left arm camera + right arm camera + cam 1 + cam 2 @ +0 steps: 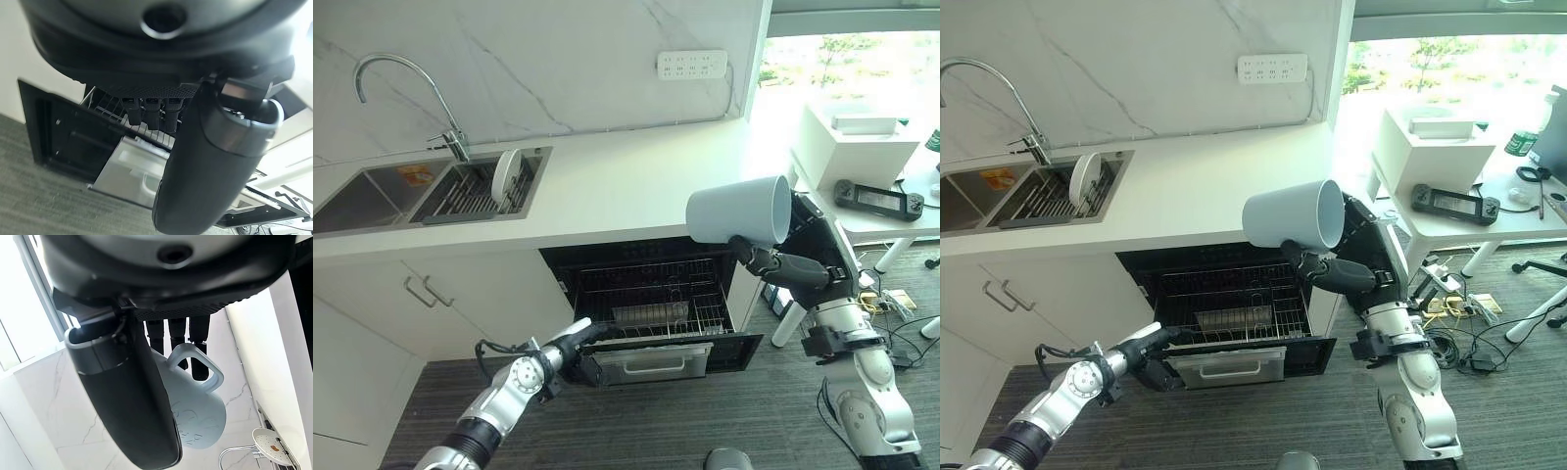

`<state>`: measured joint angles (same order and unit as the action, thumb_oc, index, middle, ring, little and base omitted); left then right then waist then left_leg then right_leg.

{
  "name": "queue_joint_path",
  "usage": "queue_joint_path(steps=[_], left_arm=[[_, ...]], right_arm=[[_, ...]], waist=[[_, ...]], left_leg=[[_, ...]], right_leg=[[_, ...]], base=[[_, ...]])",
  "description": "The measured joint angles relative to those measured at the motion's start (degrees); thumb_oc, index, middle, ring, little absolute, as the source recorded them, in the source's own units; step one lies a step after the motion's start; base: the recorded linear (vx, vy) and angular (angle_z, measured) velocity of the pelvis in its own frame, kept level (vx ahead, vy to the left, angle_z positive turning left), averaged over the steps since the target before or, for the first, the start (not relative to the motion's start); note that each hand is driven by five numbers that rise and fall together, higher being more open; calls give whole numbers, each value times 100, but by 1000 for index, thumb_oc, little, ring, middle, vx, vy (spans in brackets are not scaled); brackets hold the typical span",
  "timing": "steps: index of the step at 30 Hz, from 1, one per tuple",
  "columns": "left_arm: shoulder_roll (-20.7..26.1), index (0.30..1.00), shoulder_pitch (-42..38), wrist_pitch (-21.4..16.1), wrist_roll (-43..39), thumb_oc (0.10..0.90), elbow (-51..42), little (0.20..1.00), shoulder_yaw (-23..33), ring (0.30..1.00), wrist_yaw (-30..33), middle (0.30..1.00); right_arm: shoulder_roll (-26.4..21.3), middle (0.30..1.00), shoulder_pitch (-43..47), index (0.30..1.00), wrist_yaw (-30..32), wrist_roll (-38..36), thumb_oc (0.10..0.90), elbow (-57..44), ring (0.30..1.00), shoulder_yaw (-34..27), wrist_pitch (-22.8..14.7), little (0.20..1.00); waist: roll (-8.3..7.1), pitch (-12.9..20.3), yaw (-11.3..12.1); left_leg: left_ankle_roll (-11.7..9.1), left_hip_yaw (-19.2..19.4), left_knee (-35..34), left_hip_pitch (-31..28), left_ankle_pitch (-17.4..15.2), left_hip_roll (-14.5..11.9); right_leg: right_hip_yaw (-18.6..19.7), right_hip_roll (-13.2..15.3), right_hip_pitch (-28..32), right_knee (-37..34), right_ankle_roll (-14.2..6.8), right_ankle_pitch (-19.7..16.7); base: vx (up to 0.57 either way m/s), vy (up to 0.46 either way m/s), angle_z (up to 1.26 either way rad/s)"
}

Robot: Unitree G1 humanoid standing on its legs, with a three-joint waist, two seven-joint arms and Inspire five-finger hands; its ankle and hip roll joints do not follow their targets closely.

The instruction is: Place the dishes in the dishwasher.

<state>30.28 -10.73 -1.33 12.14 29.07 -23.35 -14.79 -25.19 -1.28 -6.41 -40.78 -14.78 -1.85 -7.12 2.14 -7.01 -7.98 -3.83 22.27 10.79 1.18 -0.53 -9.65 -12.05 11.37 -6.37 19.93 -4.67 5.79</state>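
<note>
My right hand (785, 266) is shut on a pale blue-grey mug (739, 211), fingers through its handle (198, 363). The mug lies tilted on its side in the air, above the right end of the open dishwasher (651, 294). Its wire rack (656, 284) is pulled out and holds a small grey basket (649, 313). My left hand (570, 345) sits at the rack's front left corner, fingers (149, 110) spread open. A white plate (506, 176) stands upright in the sink's drying rack (470, 191).
A steel sink (362, 201) with a tall tap (406, 93) is at the left of the white worktop (626, 186). A white table (891, 220) with a box (852, 142) and a black controller (879, 199) stands close on the right.
</note>
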Motion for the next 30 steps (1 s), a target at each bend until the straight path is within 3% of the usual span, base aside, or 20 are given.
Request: queue_joint_path(steps=[8,14,20,24,30], left_arm=[[-449,900,-639,-115,308,800,1384,900,-6,900,324,900],[-478,900,-684,5,598,800,1576,900,-81,900,165,900],[-493,900,-937,310,1114,800,1515,900,-582,900,-842,900],[-471,900,-1043,626,1447,800,1258,900,-629,900,-1355,900],[-206,900,-1214,1148,2030,800,190,900,-986,900,-2887,900]], right_arm=[[-2,300,39,300,-66,-119,400,-1,300,212,196,300],[-2,300,41,300,-71,-221,400,-1,300,213,347,300],[-5,300,41,300,-68,-222,400,-1,300,233,511,300],[-64,300,42,300,-60,-223,400,-1,300,231,536,300],[-70,300,143,300,15,-221,400,-2,300,335,552,300]], waist=[[-82,313,-70],[-67,446,-152],[105,576,-157],[119,586,-191],[213,639,-166]], left_leg=[[-20,36,-1,-34,-50,-31],[-15,95,0,-45,-54,-37],[-15,118,0,-40,-55,-33],[-17,118,-7,-33,-54,-40],[25,113,-10,0,-59,-31]], right_leg=[[43,-27,-14,2,3,-1],[101,-51,-18,-58,-10,-71],[150,-63,-18,-110,-11,-83],[175,-80,-37,-109,-10,-83],[166,-77,-23,-126,-33,-100]], base=[[7,-1,-2],[11,2,-5],[1,1,-1],[0,18,-3],[0,0,0]])
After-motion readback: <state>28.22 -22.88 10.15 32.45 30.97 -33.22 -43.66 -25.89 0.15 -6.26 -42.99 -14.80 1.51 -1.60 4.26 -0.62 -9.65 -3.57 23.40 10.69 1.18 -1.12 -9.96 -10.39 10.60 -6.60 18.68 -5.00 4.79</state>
